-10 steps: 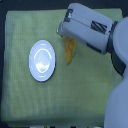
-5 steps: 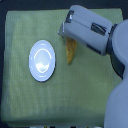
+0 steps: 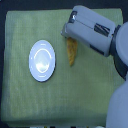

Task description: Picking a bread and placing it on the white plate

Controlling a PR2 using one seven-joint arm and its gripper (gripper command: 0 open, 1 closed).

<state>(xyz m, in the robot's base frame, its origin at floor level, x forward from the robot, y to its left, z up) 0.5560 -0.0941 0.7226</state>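
Exterior view: end effector (image 3: 68, 34) over bread (image 3: 72, 52), grip unclear; white plate (image 3: 42, 60) nearby on green cloth (image 3: 30, 100).

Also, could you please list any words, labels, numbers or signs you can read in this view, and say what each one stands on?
No readable text anywhere.
The gripper housing carries dark patches, too blurred to tell whether they are lettering.
The white plate, the bread and the green cloth bear no markings.
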